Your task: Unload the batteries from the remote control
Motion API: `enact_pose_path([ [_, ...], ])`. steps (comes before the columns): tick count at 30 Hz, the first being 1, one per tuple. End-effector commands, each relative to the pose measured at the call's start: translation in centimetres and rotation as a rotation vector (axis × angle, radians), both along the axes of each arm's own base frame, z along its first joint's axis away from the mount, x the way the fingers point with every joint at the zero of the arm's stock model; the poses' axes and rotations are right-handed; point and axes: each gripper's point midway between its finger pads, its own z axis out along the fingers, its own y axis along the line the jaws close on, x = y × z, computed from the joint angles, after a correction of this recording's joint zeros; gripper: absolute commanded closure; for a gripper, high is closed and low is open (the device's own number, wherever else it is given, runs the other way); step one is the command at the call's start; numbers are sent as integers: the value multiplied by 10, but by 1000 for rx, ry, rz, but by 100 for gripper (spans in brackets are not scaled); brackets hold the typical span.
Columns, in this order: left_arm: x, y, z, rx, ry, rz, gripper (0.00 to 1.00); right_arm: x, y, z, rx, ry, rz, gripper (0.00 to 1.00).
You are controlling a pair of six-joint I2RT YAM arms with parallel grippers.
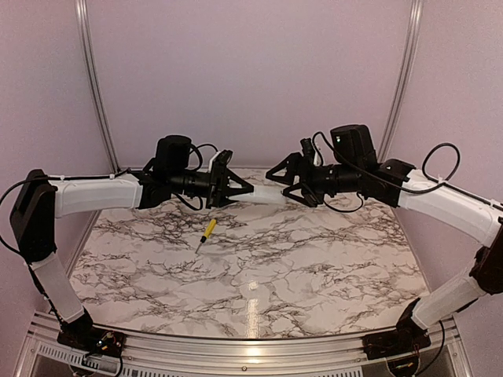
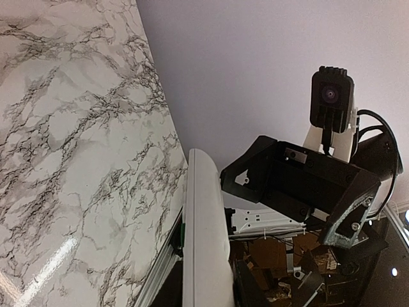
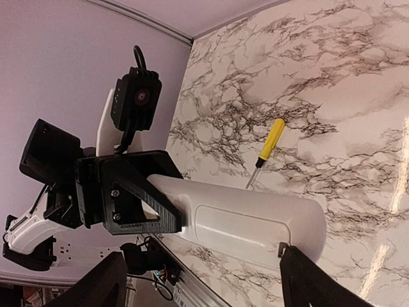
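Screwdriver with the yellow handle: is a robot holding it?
No, the yellow screwdriver lies by itself on the marble table, with nothing gripping it.

Overhead, the left gripper (image 1: pixel 248 190) hides the left end of the remote control (image 1: pixel 266 196). The left wrist view's bottom edge cuts the remote off. Overhead, the tip of the screwdriver (image 1: pixel 207 231) is small but can be made out.

The white remote control (image 2: pixel 206 236) rises from the bottom edge alongside the marble table (image 2: pixel 77 160), its far end just beside the right gripper (image 2: pixel 297 192), whose black jaws stand wide.
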Motion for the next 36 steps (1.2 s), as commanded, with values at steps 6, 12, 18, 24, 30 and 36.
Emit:
enact_pose_path([
  [6,-32,-5,59,-170,-213,-166,100,-4,-1,-2,11,28,23,19],
  [12,-37,-4,60,-178,-240,-185,100,-11,8,-5,37,43,82,19],
  [18,-48,0,62,-184,-301,-236,100,-24,23,-1,100,53,206,18],
  [24,-57,4,64,-190,-366,-280,100,-35,30,5,146,59,287,17],
  [30,-62,5,63,-193,-392,-306,100,-48,35,13,197,58,374,17],
  [36,-62,5,55,-174,-388,-309,100,-58,34,33,265,7,428,16],
])
